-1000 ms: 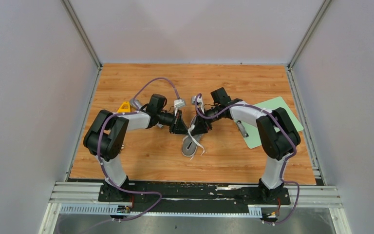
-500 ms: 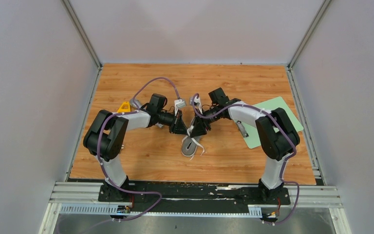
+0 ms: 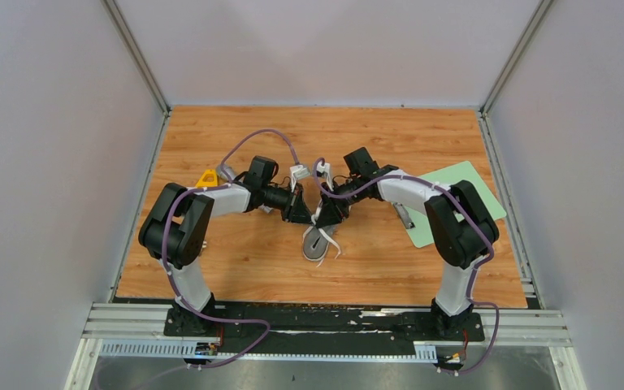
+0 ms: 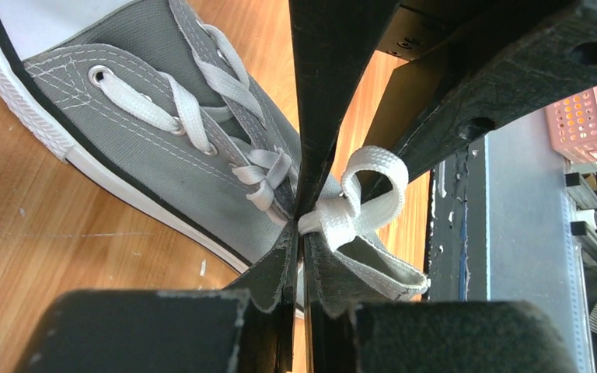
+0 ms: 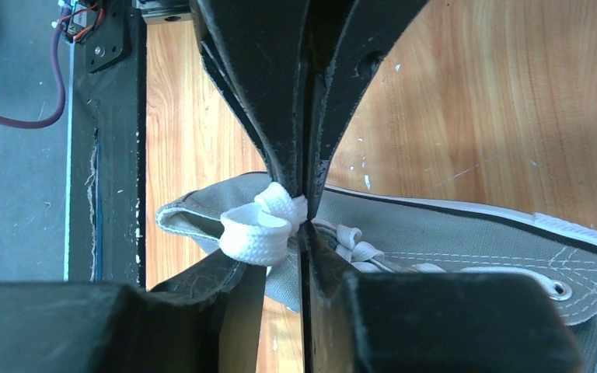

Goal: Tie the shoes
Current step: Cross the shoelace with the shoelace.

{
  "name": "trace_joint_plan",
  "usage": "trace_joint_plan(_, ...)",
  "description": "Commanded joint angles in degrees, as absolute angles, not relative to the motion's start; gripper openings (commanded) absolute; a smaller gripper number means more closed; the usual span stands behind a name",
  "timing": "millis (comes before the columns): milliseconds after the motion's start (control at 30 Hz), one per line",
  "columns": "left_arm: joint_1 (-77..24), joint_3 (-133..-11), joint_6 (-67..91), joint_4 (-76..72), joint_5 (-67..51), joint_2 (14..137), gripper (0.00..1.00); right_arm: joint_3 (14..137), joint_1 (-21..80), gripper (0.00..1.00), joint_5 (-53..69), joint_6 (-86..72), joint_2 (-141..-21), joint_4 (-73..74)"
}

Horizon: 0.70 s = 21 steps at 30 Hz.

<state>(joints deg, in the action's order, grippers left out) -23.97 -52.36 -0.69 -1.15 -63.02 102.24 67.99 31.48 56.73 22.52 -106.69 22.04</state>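
A small grey canvas shoe (image 3: pixel 317 246) with a white sole lies mid-table, its heel toward the arms' bases. Both grippers meet tip to tip over its laces. My left gripper (image 3: pixel 303 214) comes in from the left. In the left wrist view its fingers (image 4: pixel 276 272) are pressed together on the white lace at the knot (image 4: pixel 322 221). My right gripper (image 3: pixel 323 217) comes in from the right. It is closed on the white lace loop (image 5: pixel 255 235), which bulges over one of its fingertips (image 5: pixel 241 268). The same loop (image 4: pixel 369 190) curls between the right gripper's fingers. The grey upper (image 5: pixel 451 233) lies below.
A pale green mat (image 3: pixel 467 191) lies at the right with a small metal piece (image 3: pixel 405 215) on its near edge. A yellow triangular piece (image 3: pixel 206 177) and a small grey item (image 3: pixel 227 171) sit behind the left arm. Grey walls close in three sides.
The right gripper and its wrist have shifted slightly left, so the two grippers' tips now sit closer together over the laces. The shoe has stayed put.
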Motion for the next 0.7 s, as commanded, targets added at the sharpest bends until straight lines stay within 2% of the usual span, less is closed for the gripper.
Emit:
trace_joint_plan(0,-23.82,-53.87,0.46,-2.66,-64.33,99.49,0.09,69.64,31.82,0.17,53.37,21.22,-106.84,20.46)
trace_joint_plan(167,-23.82,-53.79,0.12,-1.51,-64.19,99.26,0.10,69.23,31.67,0.08,49.10,20.48,-105.66,19.85)
trace_joint_plan(467,-23.82,-54.39,0.07,-0.87,-64.26,100.17,0.13,68.24,31.65,0.03,42.43,17.55,-104.39,17.85)
trace_joint_plan(567,-23.88,-54.33,-1.38,-0.32,-64.26,99.92,0.16,67.78,31.68,0.03,40.97,16.53,-103.99,17.58)
trace_joint_plan(667,-24.03,-54.16,-1.73,-0.27,-64.29,99.54,0.25,67.59,31.64,0.02,40.30,15.11,-103.65,17.52)
